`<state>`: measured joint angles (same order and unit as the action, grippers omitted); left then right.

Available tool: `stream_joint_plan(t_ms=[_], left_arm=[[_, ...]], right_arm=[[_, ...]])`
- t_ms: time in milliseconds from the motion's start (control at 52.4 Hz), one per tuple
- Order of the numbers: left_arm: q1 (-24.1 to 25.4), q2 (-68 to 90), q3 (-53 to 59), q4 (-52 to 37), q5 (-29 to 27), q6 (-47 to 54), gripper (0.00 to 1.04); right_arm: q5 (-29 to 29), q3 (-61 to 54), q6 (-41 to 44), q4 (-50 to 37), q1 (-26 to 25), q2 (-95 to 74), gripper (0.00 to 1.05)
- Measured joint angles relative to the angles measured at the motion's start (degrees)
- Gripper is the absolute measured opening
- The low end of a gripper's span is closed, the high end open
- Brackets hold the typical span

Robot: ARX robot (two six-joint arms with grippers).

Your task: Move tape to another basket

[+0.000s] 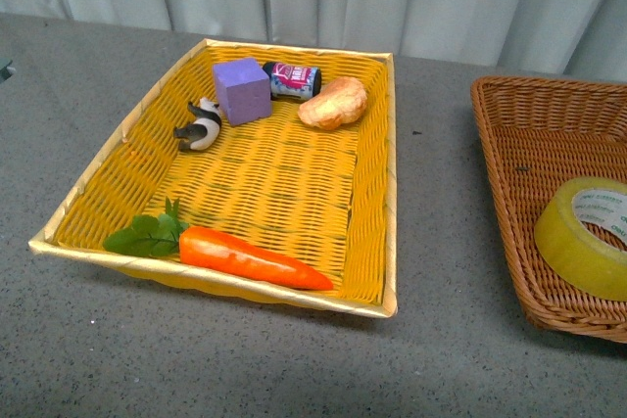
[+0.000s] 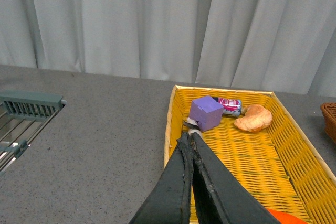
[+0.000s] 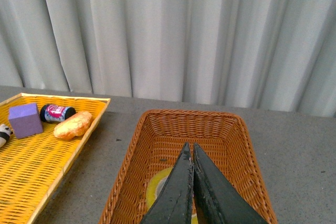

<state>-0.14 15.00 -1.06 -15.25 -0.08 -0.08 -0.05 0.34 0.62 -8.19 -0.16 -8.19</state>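
Note:
The tape (image 1: 585,236), a yellowish roll with a white core and green print, lies in the brown wicker basket (image 1: 509,159) at the right edge of the front view. In the right wrist view the tape (image 3: 155,187) lies in the basket (image 3: 126,177), mostly hidden behind my right gripper (image 3: 189,148), which is shut and empty above it. My left gripper (image 2: 189,137) is shut and empty short of the yellow tray (image 2: 170,124). Neither arm shows in the front view.
The yellow tray (image 1: 377,193) holds a purple block (image 1: 241,90), a small can (image 1: 292,80), a bread roll (image 1: 333,103), a panda figure (image 1: 201,124) and a carrot (image 1: 250,257). A metal rack (image 2: 23,116) stands left of the tray. A curtain hangs behind the grey table.

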Motion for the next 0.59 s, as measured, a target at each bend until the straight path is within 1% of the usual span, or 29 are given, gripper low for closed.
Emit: stream_joint_plan(t_ms=[57, 96, 325, 344, 401, 420, 592], left_arm=[[0.0, -1.07, 0.0, 1.03, 0.02, 0.0, 0.04], [0.0, -1.53, 0.0, 1.55, -0.02, 0.0, 0.04], [0.0, -4.76, 0.0, 4.9, 0.02, 0.0, 0.04], [0.0, -5.99, 0.0, 6.1, 0.02, 0.0, 0.04], [0.0, -12.09, 0.0, 13.94, 0.09, -0.02, 0.04], [0.0, -13.25, 0.0, 14.56, 0.07, -0.02, 0.04], [0.0, -14.67, 0.0, 15.12, 0.07, 0.0, 0.04]], right_arm=[[-0.07, -0.02, 0.0, 6.45, 0.0, 4.59, 0.01], [0.0, -0.02, 0.0, 7.63, 0.0, 6.21, 0.01], [-0.02, -0.02, 0.0, 8.09, 0.0, 7.89, 0.01], [-0.02, -0.02, 0.0, 8.09, 0.0, 7.89, 0.01], [-0.02, -0.02, 0.0, 8.11, 0.0, 7.93, 0.01], [-0.02, -0.02, 0.0, 8.09, 0.0, 7.93, 0.01], [-0.02, -0.02, 0.0, 8.13, 0.0, 7.98, 0.01]])
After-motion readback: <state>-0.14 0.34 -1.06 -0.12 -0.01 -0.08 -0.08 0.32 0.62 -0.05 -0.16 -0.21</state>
